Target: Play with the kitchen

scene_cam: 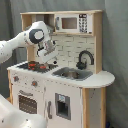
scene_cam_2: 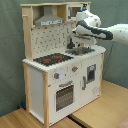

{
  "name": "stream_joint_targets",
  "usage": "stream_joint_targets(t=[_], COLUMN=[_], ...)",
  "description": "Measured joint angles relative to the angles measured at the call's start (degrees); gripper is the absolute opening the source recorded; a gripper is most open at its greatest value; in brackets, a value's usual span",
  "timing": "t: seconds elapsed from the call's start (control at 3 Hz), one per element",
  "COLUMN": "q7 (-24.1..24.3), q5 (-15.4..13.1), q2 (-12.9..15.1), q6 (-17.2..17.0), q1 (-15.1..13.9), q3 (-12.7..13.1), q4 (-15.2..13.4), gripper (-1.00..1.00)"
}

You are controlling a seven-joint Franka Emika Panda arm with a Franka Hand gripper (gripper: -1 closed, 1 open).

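While to the sink side of the kitchen (scene_cam: 60, 85) stovetop (scene_cam_2: 52, 59), end effector (scene_cam: 46, 59) above the countertop, finger state indiscernible.

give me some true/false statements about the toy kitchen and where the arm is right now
1. The gripper hangs above the countertop, near the stovetop in the first exterior view. True.
2. The oven door is swung wide open. False: it sits closed in the kitchen's front.
3. The faucet is black and stands behind the sink. True.
4. The microwave is under the counter beside the oven. False: it sits on the top shelf.
5. A pot stands on the stovetop. False: no pot is visible on it.
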Motion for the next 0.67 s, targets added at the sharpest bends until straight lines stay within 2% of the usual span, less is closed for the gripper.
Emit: stream_joint_targets(t=[0.33,0.67], q7=[0.05,0.77], q5=[-4.69,-6.53], q2=[-1.7,-4.97], q6=[-0.3,-2.74], q1=[2.77,6.3], q3=[-1.03,-3.08], q4=[-0.06,-0.05], gripper=[1.0,1.0])
